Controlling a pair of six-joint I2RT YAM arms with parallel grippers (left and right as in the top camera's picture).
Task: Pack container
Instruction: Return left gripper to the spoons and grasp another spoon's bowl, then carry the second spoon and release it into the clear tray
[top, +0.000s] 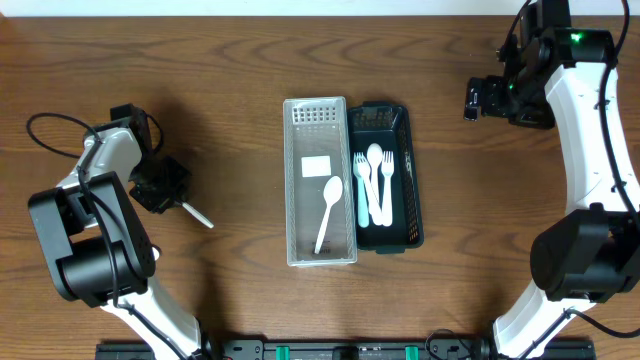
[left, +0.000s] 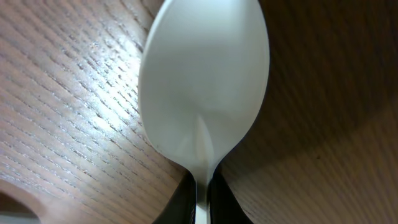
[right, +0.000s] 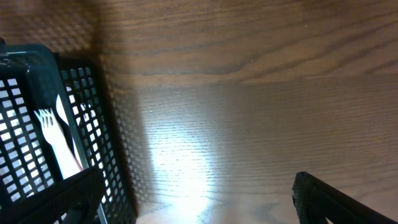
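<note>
A grey plastic container (top: 296, 180) stands mid-table with one white spoon (top: 328, 212) lying in it. Beside it on the right, a dark mesh basket (top: 414, 190) holds several white and pale teal spoons and forks (top: 374, 185). My left gripper (top: 168, 188) is far left of the container, low over the table, shut on another white spoon (top: 198, 215). In the left wrist view its bowl (left: 205, 81) fills the frame and the jaws (left: 202, 202) pinch its handle. My right gripper (top: 480, 100) is open and empty, to the right of the basket (right: 93, 124).
The right wrist view shows bare wood between the open fingers (right: 193, 199), and a white fork (right: 56, 143) inside the basket at the left. A black cable (top: 50, 135) loops by the left arm.
</note>
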